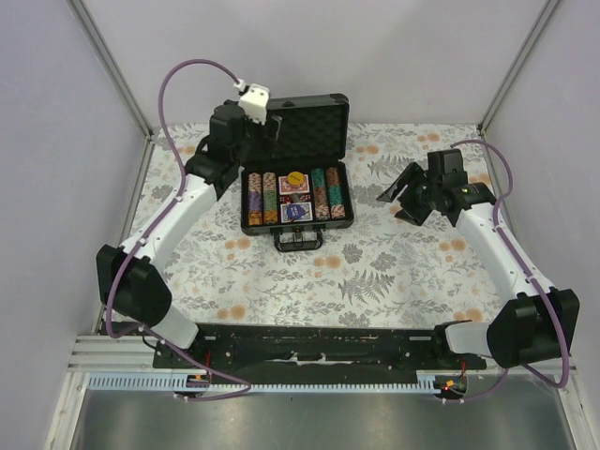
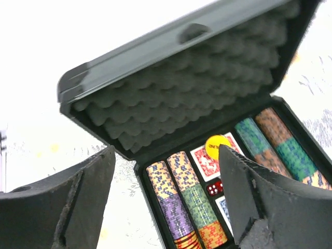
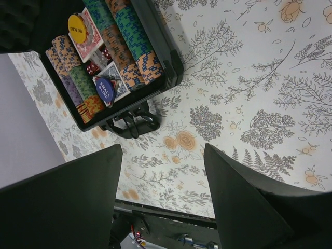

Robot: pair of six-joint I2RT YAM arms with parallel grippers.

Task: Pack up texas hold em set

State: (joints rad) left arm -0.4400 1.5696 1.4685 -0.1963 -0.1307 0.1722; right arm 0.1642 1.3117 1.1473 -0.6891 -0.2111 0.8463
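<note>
In the top view, the open case (image 1: 296, 202) is seen at upper middle on the table (image 1: 375, 281), the left gripper (image 1: 262, 136) by the left edge of the lid (image 1: 311, 122) and the right gripper (image 1: 403, 192) apart at frame right. In the left wrist view, that gripper's jaws are seen wide and empty, with foam (image 2: 176, 98), chips (image 2: 179, 202), a yellow button (image 2: 217, 147) and red dice (image 2: 214, 188) beyond. In the right wrist view, the jaws are likewise wide and empty, the case being shown at upper left.
</note>
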